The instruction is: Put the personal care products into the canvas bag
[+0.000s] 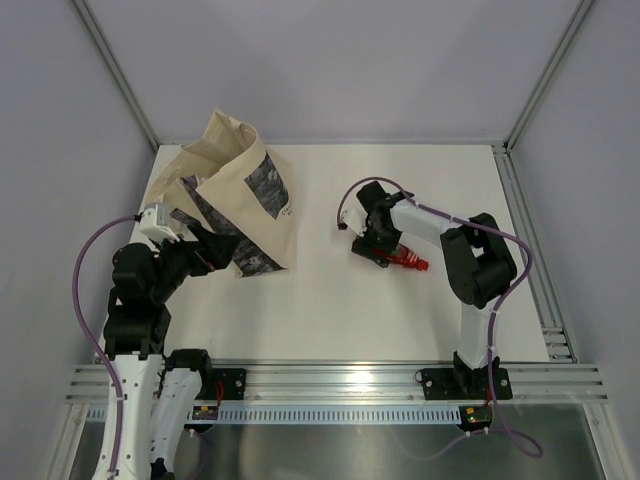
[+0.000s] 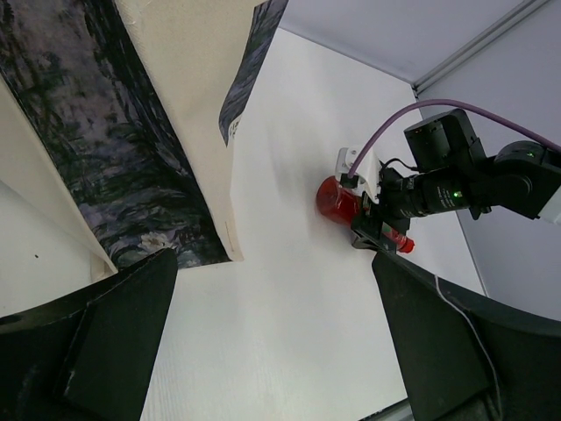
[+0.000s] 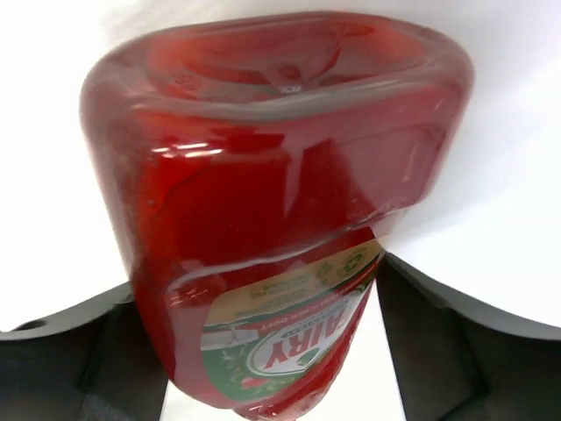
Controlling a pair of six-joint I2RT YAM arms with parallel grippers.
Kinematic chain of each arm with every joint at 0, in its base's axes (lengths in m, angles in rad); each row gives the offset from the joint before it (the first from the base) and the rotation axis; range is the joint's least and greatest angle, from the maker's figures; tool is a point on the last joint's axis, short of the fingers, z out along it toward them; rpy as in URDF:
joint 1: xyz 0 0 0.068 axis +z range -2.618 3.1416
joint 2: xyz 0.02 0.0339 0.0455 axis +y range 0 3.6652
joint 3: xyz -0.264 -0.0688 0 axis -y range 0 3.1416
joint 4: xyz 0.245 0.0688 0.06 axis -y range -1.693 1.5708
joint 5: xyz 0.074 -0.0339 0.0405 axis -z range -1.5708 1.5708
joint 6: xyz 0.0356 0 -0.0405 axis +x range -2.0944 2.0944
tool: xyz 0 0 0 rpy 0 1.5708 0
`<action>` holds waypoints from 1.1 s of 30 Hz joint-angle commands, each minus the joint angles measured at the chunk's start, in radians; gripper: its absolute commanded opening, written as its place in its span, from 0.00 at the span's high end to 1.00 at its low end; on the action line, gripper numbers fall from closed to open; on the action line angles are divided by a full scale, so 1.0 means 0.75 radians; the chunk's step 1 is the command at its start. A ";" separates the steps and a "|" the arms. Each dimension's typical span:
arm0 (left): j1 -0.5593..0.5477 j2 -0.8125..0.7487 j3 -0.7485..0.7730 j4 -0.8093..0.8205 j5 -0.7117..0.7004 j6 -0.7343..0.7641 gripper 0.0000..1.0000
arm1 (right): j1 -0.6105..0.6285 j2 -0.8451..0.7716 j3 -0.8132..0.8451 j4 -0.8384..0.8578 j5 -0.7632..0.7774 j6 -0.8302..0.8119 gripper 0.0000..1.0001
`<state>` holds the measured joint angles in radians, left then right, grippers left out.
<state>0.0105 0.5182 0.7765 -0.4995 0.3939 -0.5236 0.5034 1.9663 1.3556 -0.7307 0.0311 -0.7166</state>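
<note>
The canvas bag (image 1: 232,160) stands at the back left, beige with a dark printed panel; it fills the upper left of the left wrist view (image 2: 175,61). My left gripper (image 1: 214,246) is open and empty beside the bag's near side, its jaws wide apart high above the table (image 2: 272,351). A red bottle (image 1: 404,259) lies right of centre, cap pointing right. My right gripper (image 1: 380,246) is closing on it, fingers on both sides of its body (image 3: 263,219). The bottle also shows in the left wrist view (image 2: 337,199). No other bottles are in view.
The white table (image 1: 330,310) is bounded by grey walls and aluminium frame posts at the back corners. A rail (image 1: 340,382) runs along the near edge. Purple cables loop from both arms.
</note>
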 commanded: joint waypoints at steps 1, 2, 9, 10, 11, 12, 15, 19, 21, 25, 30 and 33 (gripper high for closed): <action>-0.004 -0.010 0.004 0.046 0.035 0.017 0.01 | -0.002 0.053 0.019 0.034 0.086 0.072 0.22; -0.006 -0.012 0.006 0.044 0.035 0.021 0.01 | -0.002 0.062 0.039 -0.005 0.067 0.082 0.30; -0.004 -0.041 0.024 -0.009 0.007 0.052 0.01 | -0.162 0.068 0.303 -0.326 -0.521 0.196 0.97; -0.004 -0.047 0.024 -0.015 0.005 0.056 0.01 | -0.212 0.064 0.315 -0.361 -0.599 0.215 1.00; -0.004 -0.051 0.026 -0.017 -0.004 0.060 0.01 | -0.235 0.060 0.326 -0.373 -0.725 0.233 1.00; -0.004 -0.055 0.026 -0.019 -0.004 0.064 0.01 | -0.254 0.062 0.344 -0.388 -0.787 0.256 1.00; -0.004 -0.055 0.024 -0.017 -0.004 0.064 0.01 | -0.307 0.068 0.350 -0.400 -1.002 0.313 1.00; -0.004 -0.053 0.045 -0.037 -0.012 0.070 0.01 | -0.338 0.033 0.342 -0.347 -1.286 0.415 1.00; -0.006 -0.053 0.073 -0.068 -0.034 0.086 0.01 | -0.336 0.002 0.371 -0.319 -1.435 0.493 1.00; -0.004 -0.045 0.155 -0.131 -0.126 0.136 0.01 | -0.293 -0.065 0.491 -0.160 -1.559 0.646 1.00; -0.004 0.004 0.298 -0.203 -0.233 0.219 0.01 | -0.164 -0.077 0.798 0.123 -1.549 1.047 1.00; -0.004 0.033 0.365 -0.244 -0.276 0.244 0.01 | -0.058 0.018 1.073 0.281 -1.459 1.279 1.00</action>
<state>0.0105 0.5198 0.9836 -0.6594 0.2565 -0.3927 0.3759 2.0289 1.9320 -0.7429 -0.9588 -0.0284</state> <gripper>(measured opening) 0.984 0.416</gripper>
